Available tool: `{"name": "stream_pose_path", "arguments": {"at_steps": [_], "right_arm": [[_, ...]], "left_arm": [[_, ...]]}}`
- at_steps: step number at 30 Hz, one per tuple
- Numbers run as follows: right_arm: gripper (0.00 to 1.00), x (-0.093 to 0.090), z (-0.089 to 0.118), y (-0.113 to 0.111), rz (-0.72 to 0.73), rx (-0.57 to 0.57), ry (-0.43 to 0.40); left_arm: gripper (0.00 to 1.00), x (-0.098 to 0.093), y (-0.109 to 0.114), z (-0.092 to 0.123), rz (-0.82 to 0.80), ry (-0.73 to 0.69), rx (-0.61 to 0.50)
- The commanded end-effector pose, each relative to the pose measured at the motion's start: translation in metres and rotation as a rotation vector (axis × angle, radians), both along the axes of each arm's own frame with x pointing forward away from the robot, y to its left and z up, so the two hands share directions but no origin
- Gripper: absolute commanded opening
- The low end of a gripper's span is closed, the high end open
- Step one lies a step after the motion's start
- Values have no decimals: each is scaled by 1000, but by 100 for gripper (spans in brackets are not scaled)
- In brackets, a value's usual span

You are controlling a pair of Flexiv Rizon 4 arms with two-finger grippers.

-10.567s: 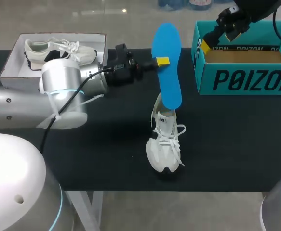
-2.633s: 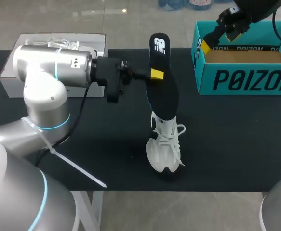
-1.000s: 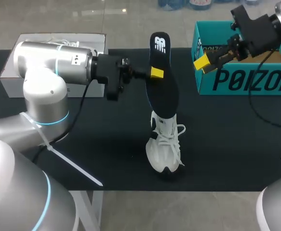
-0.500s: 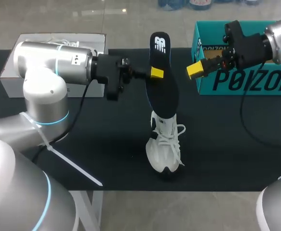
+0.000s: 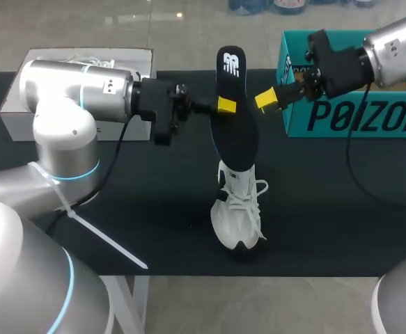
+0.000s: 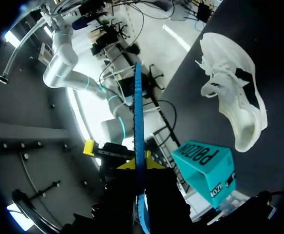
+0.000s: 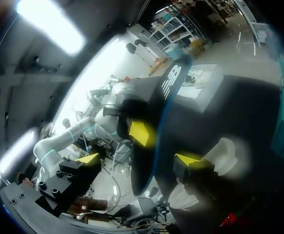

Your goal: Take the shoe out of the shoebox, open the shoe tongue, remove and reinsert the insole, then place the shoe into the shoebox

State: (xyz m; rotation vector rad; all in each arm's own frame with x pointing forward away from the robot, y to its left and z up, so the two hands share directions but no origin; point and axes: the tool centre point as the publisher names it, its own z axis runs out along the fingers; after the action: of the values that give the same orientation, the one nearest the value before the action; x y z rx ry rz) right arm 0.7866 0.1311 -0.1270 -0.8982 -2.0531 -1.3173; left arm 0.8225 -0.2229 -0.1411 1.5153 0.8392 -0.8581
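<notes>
At the far left a white box sits on the table, mostly hidden behind my left arm; that arm reaches in toward the middle, and the left claw is pinching the insole about halfway down from its top; in the left wrist view the insole shows edge-on as a thin blue line running straight between the yellow tips of the left claw, which press on it from both sides.

The insole stands upright, dark face toward the head camera, its lower end down at the opening of the white shoe; whether that end is already inside, I cannot tell; the shoe rests on its sole near the middle of the table, laces loose, with nothing gripping it.

Further right, the right claw hangs just beside the insole's upper part, apart from it; in the right wrist view its two yellow tips stand spread wide, the right claw holding nothing, with the insole ahead of it and the shoe below.

At the far right the teal box stands open, with no shoe inside.

I judge the step to be reinserting the insole; next the lower end must be steered into the opening and slid forward, and since the shoe is loose it may tip unless the right claw steadies it or the insole.
</notes>
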Motion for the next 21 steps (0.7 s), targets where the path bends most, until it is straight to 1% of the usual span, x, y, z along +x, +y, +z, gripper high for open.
{"name": "stream_pose_path", "arguments": {"at_steps": [1,10,13,14,16,17,19,20,21], "right_arm": [[100,5,-9,6,-10,20,15],[100,5,-13,28,17,25,19],[100,5,-14,31,17,31,22],[98,5,-14,31,17,33,23],[90,6,-14,33,17,33,23],[76,6,-15,34,19,32,23],[61,6,-15,35,21,32,24],[50,6,-15,35,21,32,24],[47,6,-15,35,19,34,24]], "left_arm": [[0,-1,-1,0,3,-2,-1],[0,-1,-1,0,3,-2,-1],[0,-1,-1,0,3,-2,-1],[0,-1,-1,0,3,-2,-1],[0,-1,-1,0,3,-2,-1],[0,-1,-1,0,3,-2,-1],[0,-1,-1,0,3,-2,-1],[0,-1,-1,0,3,-2,-1],[0,-1,-1,0,3,-2,-1]]}}
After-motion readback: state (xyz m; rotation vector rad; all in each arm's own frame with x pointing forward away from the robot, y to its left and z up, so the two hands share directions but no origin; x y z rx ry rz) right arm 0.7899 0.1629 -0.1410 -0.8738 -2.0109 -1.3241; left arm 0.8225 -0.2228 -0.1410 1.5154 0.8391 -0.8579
